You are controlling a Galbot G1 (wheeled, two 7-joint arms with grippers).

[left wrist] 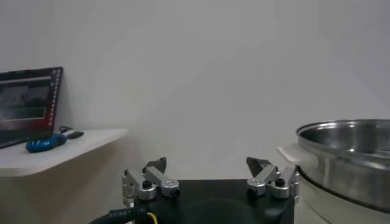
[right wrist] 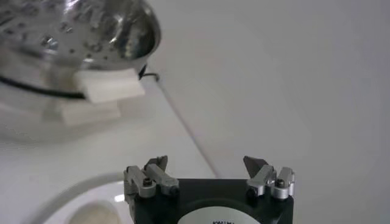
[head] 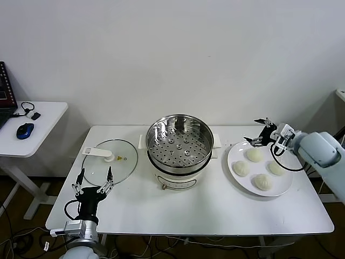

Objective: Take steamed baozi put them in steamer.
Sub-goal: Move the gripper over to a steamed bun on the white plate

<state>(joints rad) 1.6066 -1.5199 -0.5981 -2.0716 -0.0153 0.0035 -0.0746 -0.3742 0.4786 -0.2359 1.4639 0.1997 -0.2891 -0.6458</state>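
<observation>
my right pincer (head: 261,131) hangs wide open and empty, centre right, over the plate (head: 235,152); next i lower onto a bun (head: 254,155) for the steamer (head: 180,141).

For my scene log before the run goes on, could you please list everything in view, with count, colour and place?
steamed baozi: four, cream-white, on the plate, none in the steamer.
plate: one, white, on the table's right side.
steamer: one, shiny steel on a white base, table centre, perforated tray bare.
glass lid: one, clear with white handle, flat on the table left of the steamer.
table: one, white.
side desk: one, white, far left, carrying a blue mouse and a dark laptop.
left gripper: open, at the table's front-left edge, by the lid.
right gripper: open, above the plate's far rim.
</observation>
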